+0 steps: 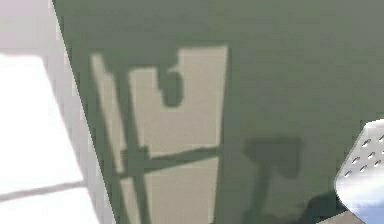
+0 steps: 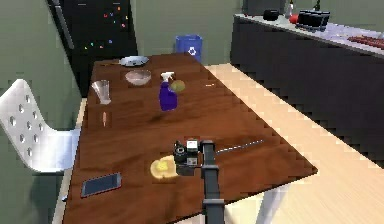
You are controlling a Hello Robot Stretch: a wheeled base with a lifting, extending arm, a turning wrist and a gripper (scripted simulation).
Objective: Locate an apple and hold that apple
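1. A dark wooden table (image 2: 250, 115) carries a blue spray bottle (image 2: 167, 94), a glass (image 2: 101, 91), a pinkish bowl (image 2: 138, 77) and a grey plate (image 2: 133, 61) behind it. A phone (image 2: 101, 185) lies near the front edge.
2. A white chair (image 2: 30, 130) stands at the table's left side. It shows again (image 1: 366, 160) at the forward view's right edge, against a green wall (image 1: 290, 70).
3. Beyond the table are a black fridge (image 2: 95, 30), a blue bin (image 2: 189, 45) and a dark counter (image 2: 300, 60).
4. The arm (image 2: 212, 190) reaches over the table, and the gripper (image 2: 174, 160) is near the phone and well apart from the spray bottle.
5. A yellowish round thing (image 2: 159, 169) lies on the table at the gripper's fingers. It is pale, low and blob-like, and looks like a flat piece of food, not the apple. The gripper holds nothing.
6. A small yellow-green ball (image 2: 181, 87) sits just beside the spray bottle.
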